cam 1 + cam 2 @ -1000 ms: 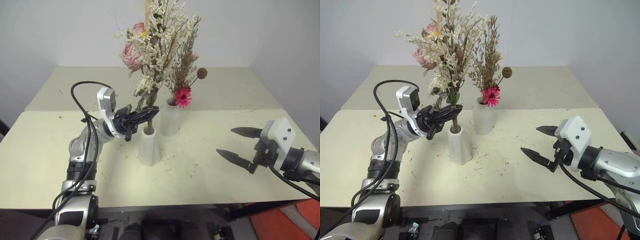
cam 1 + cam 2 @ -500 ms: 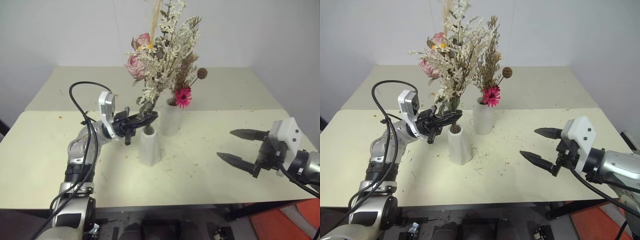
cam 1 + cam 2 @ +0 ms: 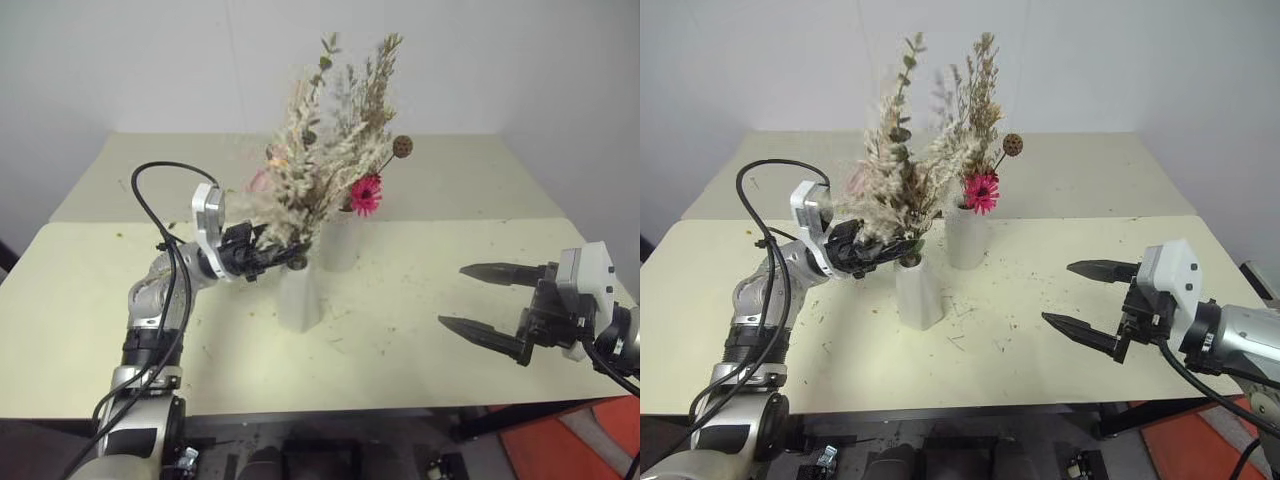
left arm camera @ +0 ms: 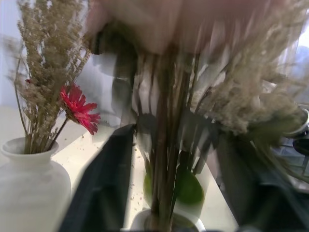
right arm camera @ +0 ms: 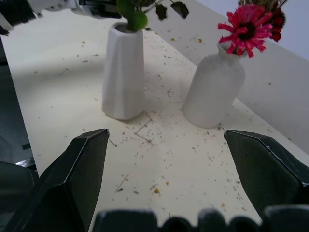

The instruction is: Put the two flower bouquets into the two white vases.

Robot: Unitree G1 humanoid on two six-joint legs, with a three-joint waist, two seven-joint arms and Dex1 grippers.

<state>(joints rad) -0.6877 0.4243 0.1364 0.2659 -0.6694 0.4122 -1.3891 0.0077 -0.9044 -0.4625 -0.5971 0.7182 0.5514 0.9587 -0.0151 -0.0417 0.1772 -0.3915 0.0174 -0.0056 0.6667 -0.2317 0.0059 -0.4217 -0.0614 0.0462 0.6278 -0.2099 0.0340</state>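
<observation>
The pale pink rose bouquet [image 3: 300, 190] stands blurred with its stems in the cone-shaped white vase [image 3: 298, 300] at mid table. My left gripper [image 3: 285, 258] is open just above the vase mouth. In the left wrist view its fingers [image 4: 104, 183] flank the stems [image 4: 164, 159] with gaps on both sides. Behind it, the bottle-shaped white vase [image 3: 340, 250] holds the magenta daisy bouquet [image 3: 366, 193]. My right gripper [image 3: 452, 296] hangs open and empty over the table's right side, pointing toward both vases [image 5: 123, 72].
Two pale tables [image 3: 450, 180] meet along a seam behind the vases. Dried plant crumbs [image 5: 145, 128] litter the surface around them. A white wall rises at the back, and a red-orange object [image 3: 570, 445] lies on the floor at the lower right.
My left gripper has opened off the stems. The rose bouquet has dropped lower into the cone vase and now shows blurred. The right gripper stays open.
</observation>
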